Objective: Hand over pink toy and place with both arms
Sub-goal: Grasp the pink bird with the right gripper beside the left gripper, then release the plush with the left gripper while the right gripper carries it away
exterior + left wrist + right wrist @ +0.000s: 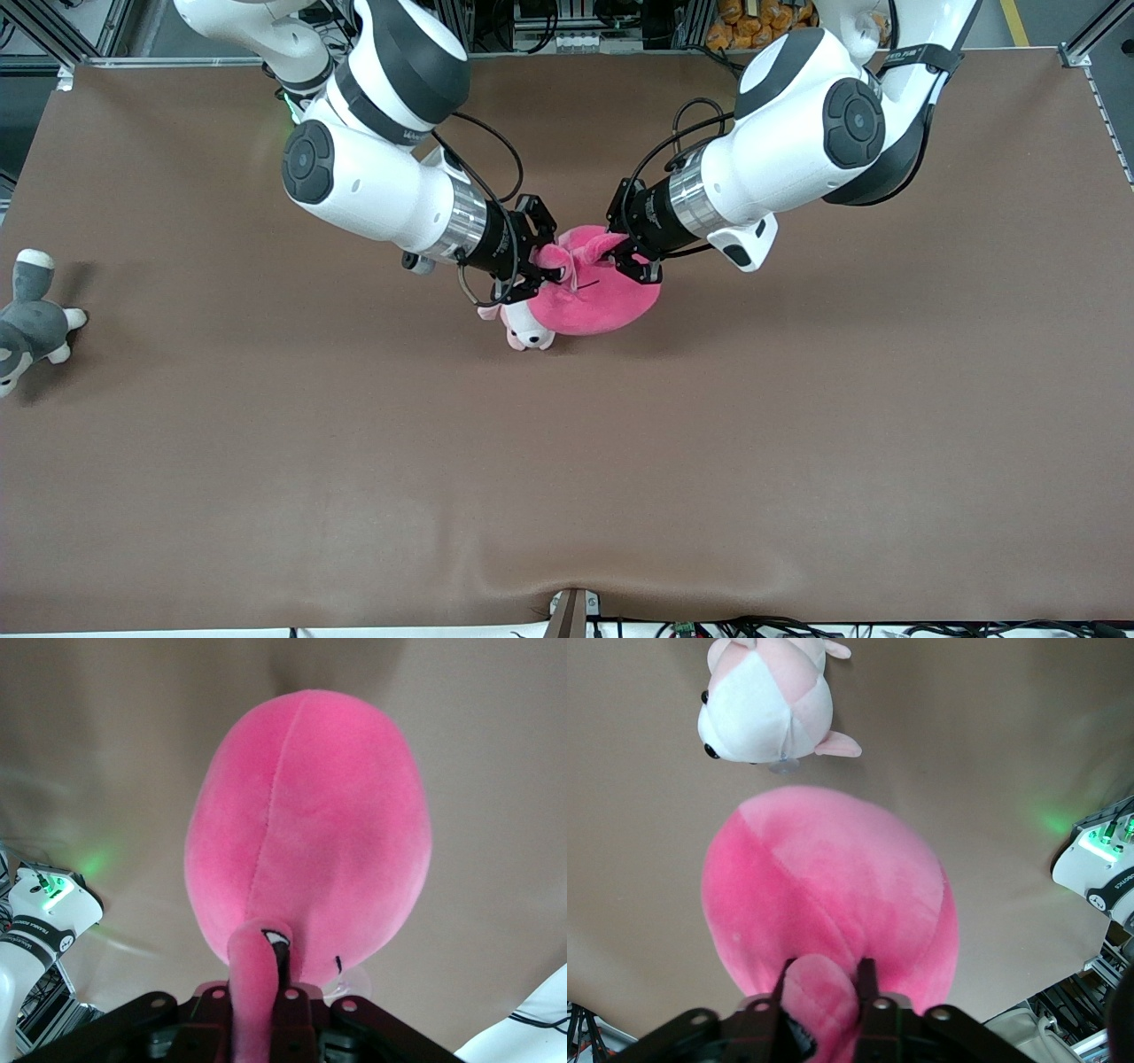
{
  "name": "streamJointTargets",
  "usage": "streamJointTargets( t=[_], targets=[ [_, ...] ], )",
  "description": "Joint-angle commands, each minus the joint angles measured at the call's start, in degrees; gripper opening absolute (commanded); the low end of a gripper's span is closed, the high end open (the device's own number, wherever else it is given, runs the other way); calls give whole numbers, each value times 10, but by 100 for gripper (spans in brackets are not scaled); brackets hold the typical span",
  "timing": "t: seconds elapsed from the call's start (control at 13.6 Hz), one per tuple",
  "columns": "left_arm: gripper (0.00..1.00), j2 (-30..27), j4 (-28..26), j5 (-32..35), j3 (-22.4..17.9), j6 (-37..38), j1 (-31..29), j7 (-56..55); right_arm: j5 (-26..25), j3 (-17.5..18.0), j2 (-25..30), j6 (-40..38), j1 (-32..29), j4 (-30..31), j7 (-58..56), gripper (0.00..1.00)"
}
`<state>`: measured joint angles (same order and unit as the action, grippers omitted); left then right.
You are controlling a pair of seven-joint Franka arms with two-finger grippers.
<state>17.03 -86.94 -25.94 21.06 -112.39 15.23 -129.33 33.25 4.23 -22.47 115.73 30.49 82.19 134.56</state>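
Hot-pink and blob-shaped, the big round plush toy hangs above the middle of the brown table, held at its top: the left gripper is clamped on one small ear, and the right gripper is closing its fingers around the other ear. A small pale pink-and-white plush puppy lies on the table just below the pink toy, partly under it in the front view. A grey-and-white plush animal lies well apart at the right arm's end of the table.

Pale pink-and-white plush puppy, grey-and-white plush, brown table.
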Motion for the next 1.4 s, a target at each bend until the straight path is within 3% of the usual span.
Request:
streamJointTargets(
  t=[0.0, 0.15, 0.22, 0.37, 0.44, 0.59, 0.74, 0.96, 1.18, 1.33],
  targets=[
    [0, 6, 19, 6, 0, 0, 8, -19, 2, -5, -8, -3, 0, -20, -2, 0],
    [0, 5, 19, 8, 0, 1, 8, -18, -6, -7, -6, -24, -14, -29, -1, 0],
    [7, 5, 19, 7, 0, 1, 7, -18, -6, -7, -4, -60, -33, -46, -2, 0],
    [82, 0, 19, 8, -1, 1, 5, -19, -6, -7, -5, -130, -70, -81, -1, 0],
    [100, -1, 19, 9, -3, 2, 2, -17, -5, -7, -4, -153, -90, -90, -2, 0],
    [100, -16, 19, 29, -6, 14, -6, -14, -5, -8, 2, -196, -132, -93, -4, 0],
    [100, -32, 25, 95, -12, 56, -9, 1, -5, -8, 10, -233, -189, -97, -5, 0],
    [100, -44, 48, 163, -13, 137, -50, 144, 3, -5, 19, -314, -304, -107, -85, 0],
    [100, -45, 56, 173, -10, 196, -118, 323, -2, -7, -12, -386, -428, -67, -388, 0],
    [100, -45, 74, 175, -12, 245, -148, 452, -8, -7, -69, -366, -477, -61, -476, 0]
  ],
)
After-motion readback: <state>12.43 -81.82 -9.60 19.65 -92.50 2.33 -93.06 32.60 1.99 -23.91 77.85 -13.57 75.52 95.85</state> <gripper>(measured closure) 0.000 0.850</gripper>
